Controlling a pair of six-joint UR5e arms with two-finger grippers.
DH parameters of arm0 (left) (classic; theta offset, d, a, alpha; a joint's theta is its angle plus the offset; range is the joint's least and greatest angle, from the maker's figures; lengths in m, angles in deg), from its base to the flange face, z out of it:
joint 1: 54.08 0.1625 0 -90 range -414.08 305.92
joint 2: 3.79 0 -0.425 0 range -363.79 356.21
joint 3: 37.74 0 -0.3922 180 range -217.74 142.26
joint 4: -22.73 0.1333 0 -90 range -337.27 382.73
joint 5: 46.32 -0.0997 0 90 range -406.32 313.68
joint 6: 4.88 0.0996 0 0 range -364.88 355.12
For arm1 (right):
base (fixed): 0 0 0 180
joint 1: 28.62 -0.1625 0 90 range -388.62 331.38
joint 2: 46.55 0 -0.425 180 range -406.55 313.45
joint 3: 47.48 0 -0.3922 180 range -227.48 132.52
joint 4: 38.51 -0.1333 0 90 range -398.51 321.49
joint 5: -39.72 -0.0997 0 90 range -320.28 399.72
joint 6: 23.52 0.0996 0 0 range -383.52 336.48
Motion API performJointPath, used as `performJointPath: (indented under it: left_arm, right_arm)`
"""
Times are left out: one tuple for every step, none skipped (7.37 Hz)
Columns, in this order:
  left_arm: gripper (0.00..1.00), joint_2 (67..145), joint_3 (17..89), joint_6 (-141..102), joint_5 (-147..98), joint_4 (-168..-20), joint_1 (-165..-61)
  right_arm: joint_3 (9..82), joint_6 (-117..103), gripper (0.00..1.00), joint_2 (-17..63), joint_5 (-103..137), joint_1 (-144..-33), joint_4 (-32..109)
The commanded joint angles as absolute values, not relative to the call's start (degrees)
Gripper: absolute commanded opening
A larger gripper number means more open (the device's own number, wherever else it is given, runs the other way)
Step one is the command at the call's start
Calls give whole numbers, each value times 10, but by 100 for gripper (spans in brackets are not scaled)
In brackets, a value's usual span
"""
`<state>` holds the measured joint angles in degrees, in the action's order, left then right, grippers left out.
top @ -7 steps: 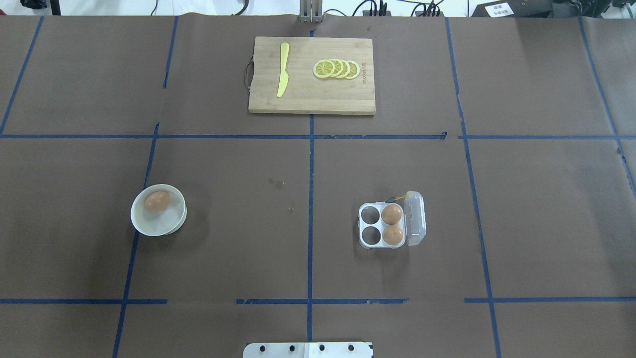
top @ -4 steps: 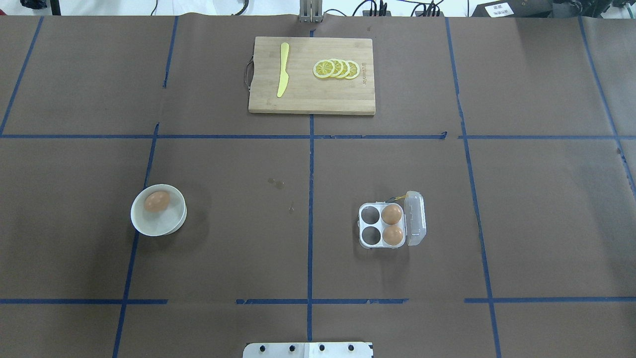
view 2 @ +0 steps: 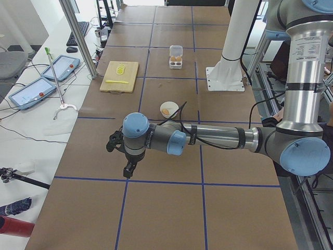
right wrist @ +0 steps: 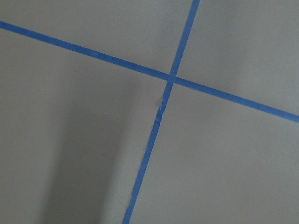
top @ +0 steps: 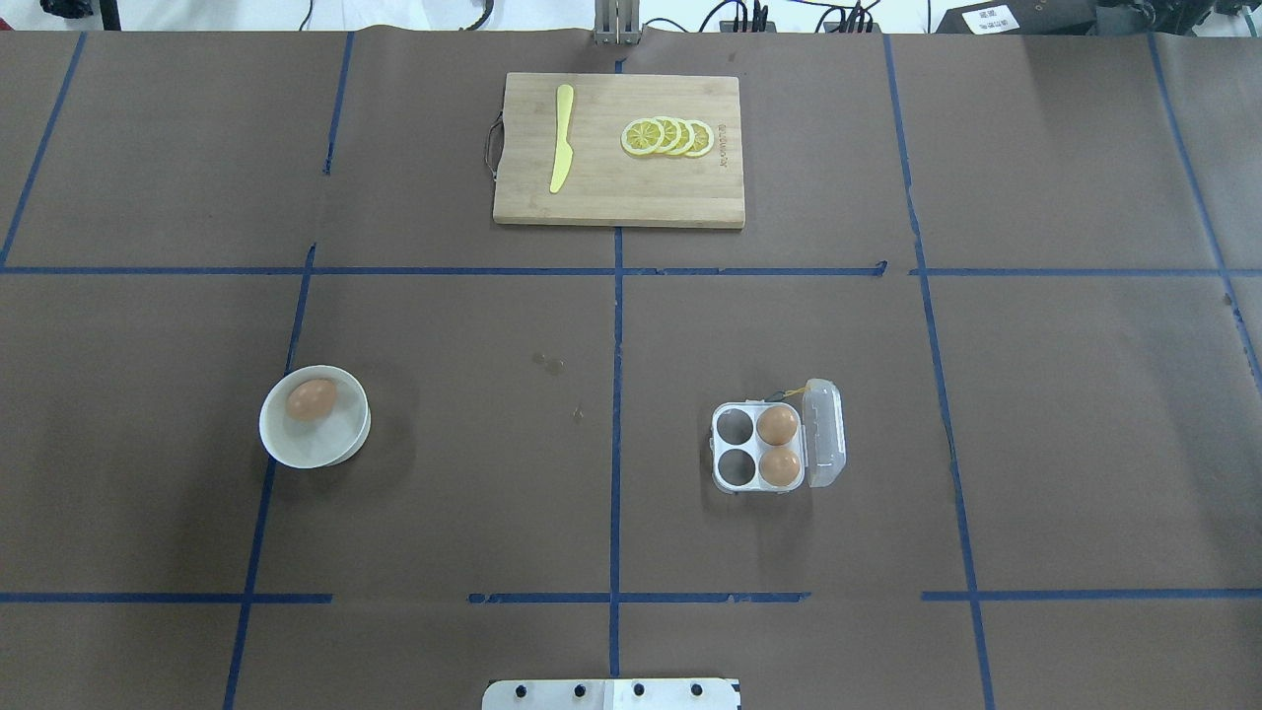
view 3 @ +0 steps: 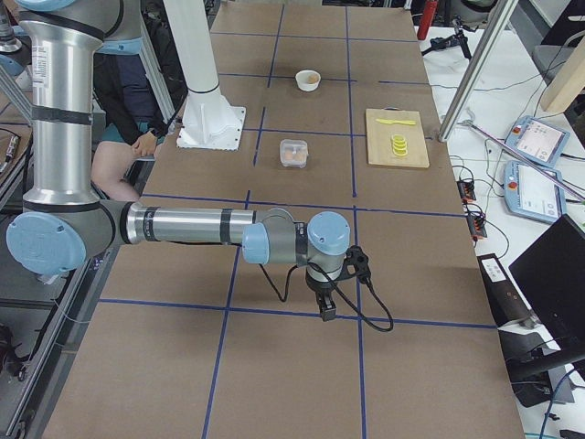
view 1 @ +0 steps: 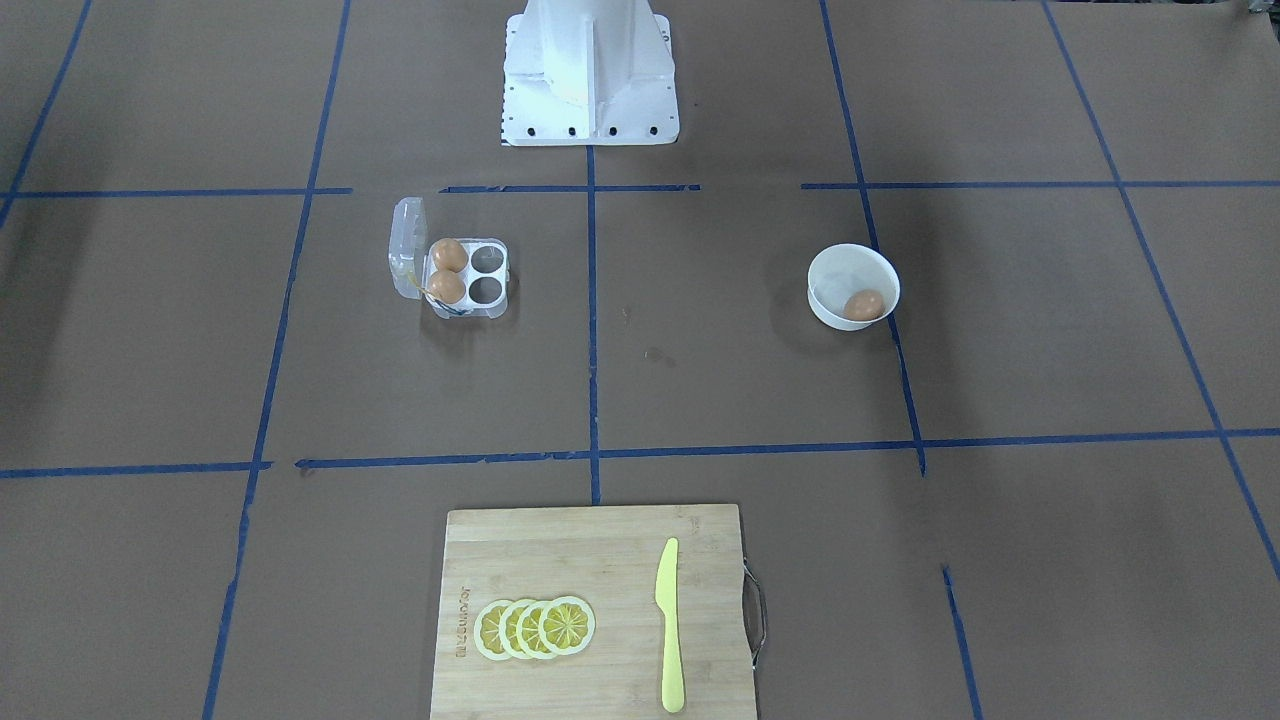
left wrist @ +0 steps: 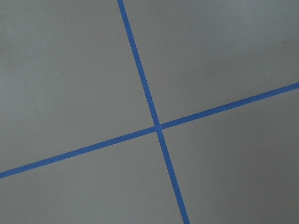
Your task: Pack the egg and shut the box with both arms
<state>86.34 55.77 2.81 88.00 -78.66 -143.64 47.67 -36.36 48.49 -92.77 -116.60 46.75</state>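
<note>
Packing not begun: one egg (top: 312,398) lies outside the egg carton (top: 721,456).
The egg sits in the white bowl (top: 315,452), lower left of the overhead view. The carton, lower right of centre, stands lid-open with two cells filled and two free. Likely faults: the smooth egg slipping or cracking under the pinch, and the light carton skidding when the clear lid (top: 826,434) is pushed. The left claw (view 2: 127,172) and right claw (view 3: 326,309) show only in side views, so I cannot tell their opening. The lid latch is indistinct. Wrist cameras show only the taped table (left wrist: 74,70).
</note>
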Motion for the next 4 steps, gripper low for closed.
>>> performJointPath:
  left_arm:
    - [100,868,558,26,895,-837,-1436]
    - [100,879,550,28,893,-901,-1436]
    - [100,875,535,28,892,-999,-1436]
    - [100,880,506,26,891,-1078,-1436]
  right_arm:
    - [471,-345,100,484,-924,-1166,412]
    - [473,-295,100,481,-925,-1166,410]
    - [474,-275,100,464,-928,-1165,412]
    - [475,-273,100,461,-932,-1165,410]
